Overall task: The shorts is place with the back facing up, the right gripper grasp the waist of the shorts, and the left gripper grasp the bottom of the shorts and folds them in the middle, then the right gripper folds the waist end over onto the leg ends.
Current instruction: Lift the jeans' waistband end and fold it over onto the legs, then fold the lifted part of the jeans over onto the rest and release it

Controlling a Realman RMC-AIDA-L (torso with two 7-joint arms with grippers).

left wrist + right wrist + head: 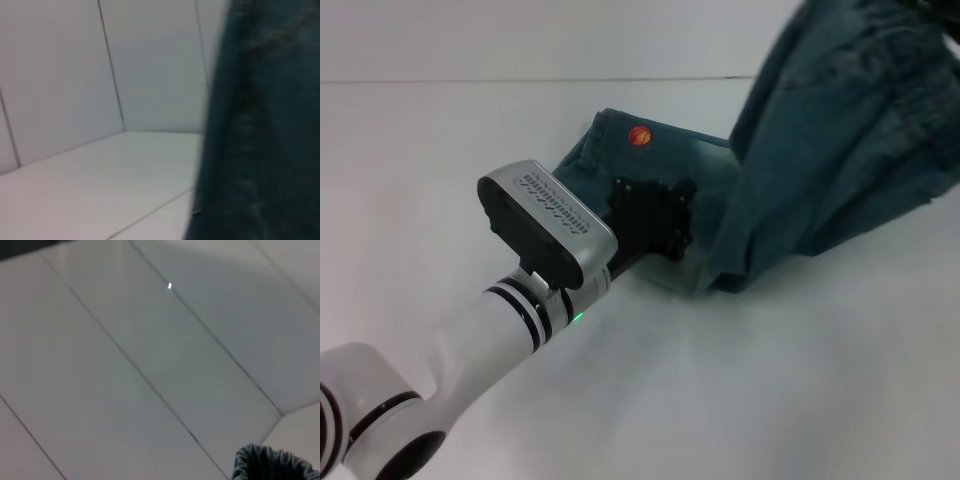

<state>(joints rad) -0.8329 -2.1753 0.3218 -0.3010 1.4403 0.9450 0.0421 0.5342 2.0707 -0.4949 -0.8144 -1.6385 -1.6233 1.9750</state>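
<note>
Nearest the robot's body, on the left of the head view, the white banded arm is reaching forward with its green light glowing and its grey ribbed box (552, 222) riding on top. Just past that box, the left gripper (655, 218) is hovering low over the white table (440, 150), its black claw pressing at the near edge of the shorts (840, 140); whether its jaws are clenched on the denim or released, I cannot tell. Beyond the claw, the hemmed part with the small red print (640, 135) is lying flat on the table. Farther right, most of the denim is hanging lifted well above the surface, its gathered waist (880, 30) rising out of the top corner. The right gripper is not showing anywhere; only a ruffled scrap of waistband (272, 462) is peeking into the right wrist view, so its hold is a guess. Judging from this, the fold down the middle is looking under way, and the waist-over-legs fold is remaining. No readable writing or brand is showing.
</note>
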